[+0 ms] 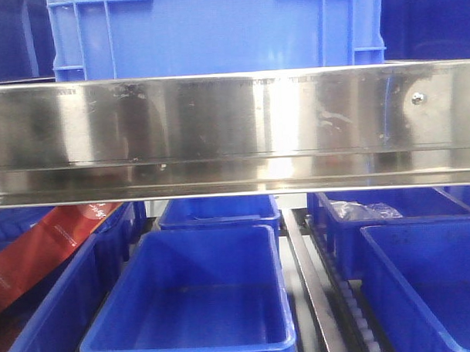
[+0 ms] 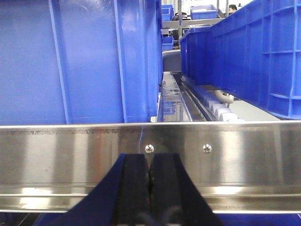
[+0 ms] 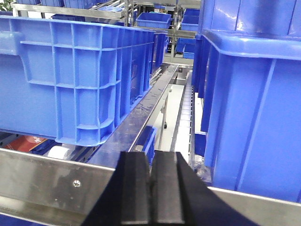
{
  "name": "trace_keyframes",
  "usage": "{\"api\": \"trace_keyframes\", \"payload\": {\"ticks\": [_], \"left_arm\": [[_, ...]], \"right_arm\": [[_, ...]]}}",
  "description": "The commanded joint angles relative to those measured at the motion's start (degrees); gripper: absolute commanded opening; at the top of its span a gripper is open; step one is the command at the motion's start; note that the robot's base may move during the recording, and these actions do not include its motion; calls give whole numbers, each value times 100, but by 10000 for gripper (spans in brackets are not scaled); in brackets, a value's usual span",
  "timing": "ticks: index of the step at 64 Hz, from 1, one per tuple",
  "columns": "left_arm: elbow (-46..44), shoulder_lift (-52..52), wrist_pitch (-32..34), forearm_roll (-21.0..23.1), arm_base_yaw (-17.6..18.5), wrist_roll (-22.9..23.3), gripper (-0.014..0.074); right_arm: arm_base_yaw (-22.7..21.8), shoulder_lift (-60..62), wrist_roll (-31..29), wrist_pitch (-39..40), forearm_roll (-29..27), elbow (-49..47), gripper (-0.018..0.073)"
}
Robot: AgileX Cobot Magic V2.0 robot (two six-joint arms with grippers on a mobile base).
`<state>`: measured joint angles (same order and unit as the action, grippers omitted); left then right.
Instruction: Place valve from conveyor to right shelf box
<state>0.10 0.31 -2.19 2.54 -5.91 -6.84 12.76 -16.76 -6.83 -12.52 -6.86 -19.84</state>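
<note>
Behind the shiny steel front rail of the shelf (image 1: 233, 130) sit rows of blue plastic boxes, some above the rail and some below it. They rest on white roller tracks (image 2: 223, 110) that slope, most likely so each box slides forward to the rail, and the rail stops it from falling off.

On the lower level, the open blue box in the middle (image 1: 189, 301) looks to have nothing in it. A blue box further back on the right (image 1: 391, 221) holds something in clear plastic; it is too blurry to name. A flat red packet (image 1: 44, 248) lies in a box on the left.

The left gripper (image 2: 149, 188) has its two black fingers pressed together with nothing between them. It hangs just in front of the rail, near two small screws (image 2: 149, 149). The right gripper (image 3: 151, 188) is the same: fingers together, holding nothing, low between a tall ribbed blue box on the left (image 3: 80, 80) and another blue box on the right (image 3: 249, 113).

No valve shows in any view, and the conveyor is not in view either. So the valve is probably not yet picked up, and both arms wait with fingers tucked safely.
</note>
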Motion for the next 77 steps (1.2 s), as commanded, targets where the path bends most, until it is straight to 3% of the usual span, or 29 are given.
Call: {"api": "trace_keyframes", "payload": {"ticks": [1,32,43,58,77], "left_arm": [[-10,-31,139,-24,-16,44,-111],[-10,-31,139,-24,-16,44,-111],[-10,-31,139,-24,-16,44,-111],[-10,-31,139,-24,-16,44,-111],[-10,-31,139,-24,-16,44,-111]], "right_arm": [[-28,24,-13,149,47,9,-162],[-40,24,-13,177,47,9,-162],[-587,184,-13,108,47,68,-162],[-1361,973,141,144,47,870,-162],[-1390,1676,229,556,73,1970,-162]]}}
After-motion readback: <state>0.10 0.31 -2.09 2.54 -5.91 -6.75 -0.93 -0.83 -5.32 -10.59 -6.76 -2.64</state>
